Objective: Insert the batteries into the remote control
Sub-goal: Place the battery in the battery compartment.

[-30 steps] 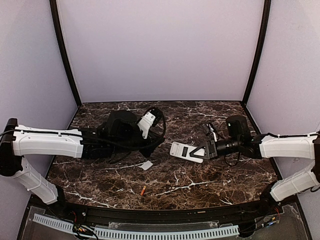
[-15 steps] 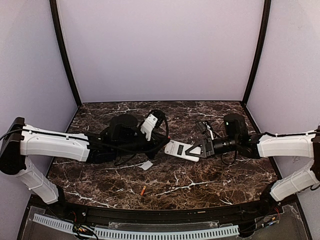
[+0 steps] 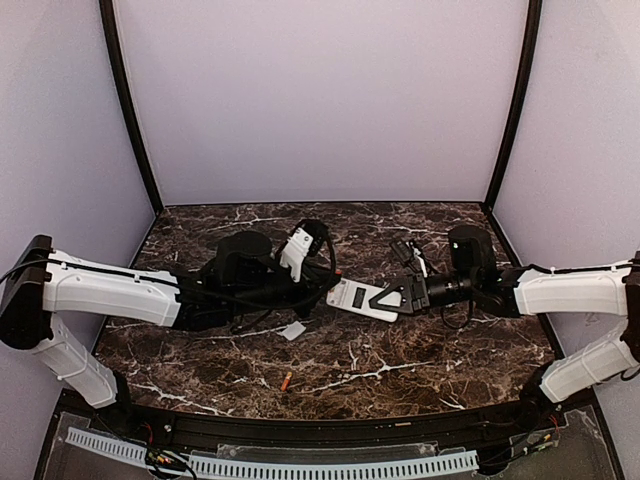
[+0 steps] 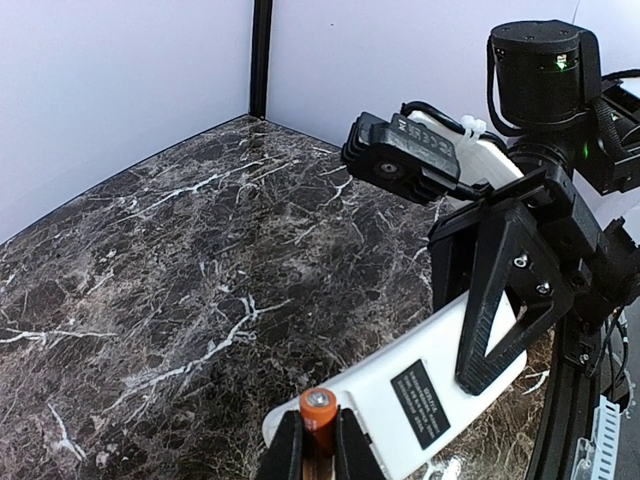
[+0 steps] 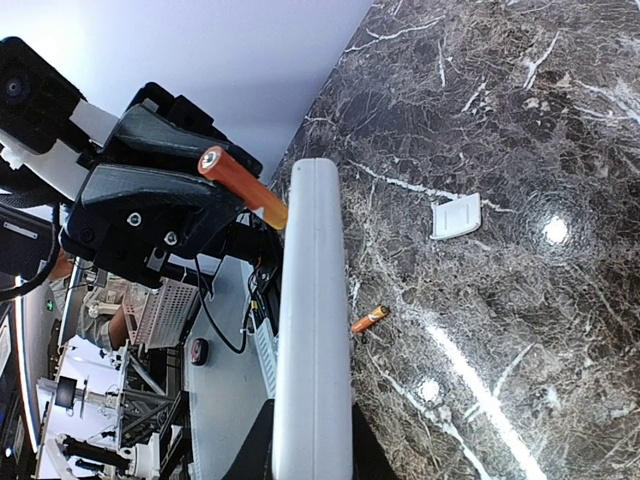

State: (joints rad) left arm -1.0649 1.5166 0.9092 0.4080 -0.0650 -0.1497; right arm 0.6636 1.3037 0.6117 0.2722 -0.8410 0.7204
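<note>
The black label [image 4: 421, 403] on the remote control [image 4: 365, 392] carries white print too small to read.

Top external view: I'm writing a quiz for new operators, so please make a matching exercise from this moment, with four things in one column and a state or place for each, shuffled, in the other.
Things:
1. left gripper
2. right gripper
3. cover plate
4. loose battery

States or places:
A. shut on the remote control
B. white, lying flat on the table
C. orange, on the table nearest the arm bases
D. shut on the held battery, at the remote control's end

Pairs: 1-D, 2-A, 3-B, 4-C
</note>
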